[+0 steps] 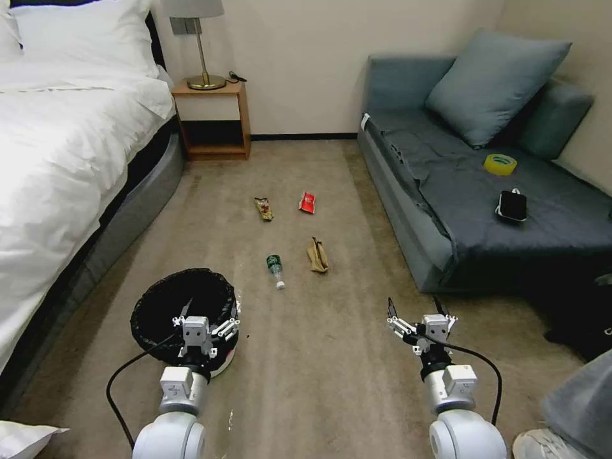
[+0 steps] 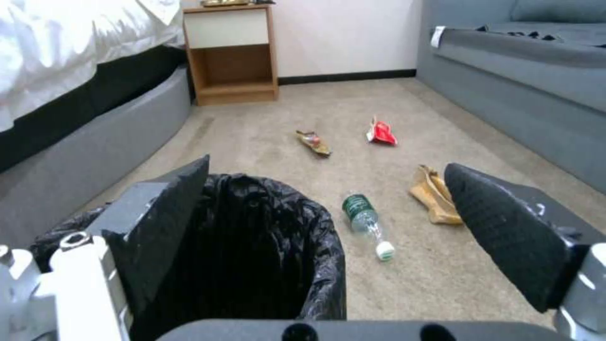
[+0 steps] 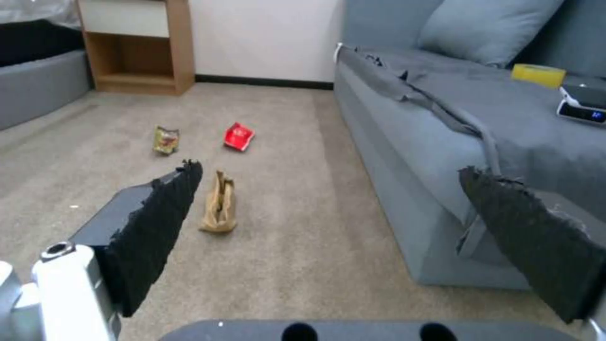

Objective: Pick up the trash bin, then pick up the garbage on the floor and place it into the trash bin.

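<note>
Left gripper (image 1: 209, 319) over near rim of bin (image 1: 167, 299), fingers spread, both above rim; bin on carpet at 8 o'clock of head view. Right gripper (image 1: 420, 312) at 4 o'clock, fingers spread, empty, above carpet. Garbage mid-floor: bottle (image 1: 275, 270), paper wrapper (image 1: 317, 255); at 12 o'clock of these, gold wrapper (image 1: 263, 208), red packet (image 1: 308, 202).

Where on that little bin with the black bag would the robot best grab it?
Probably the near rim of the trash bin, from above. It stands upright with an open top and thin wall, so one finger can go inside, one outside. The open left tool hangs over that edge. The right tool waits open above the carpet.
</note>
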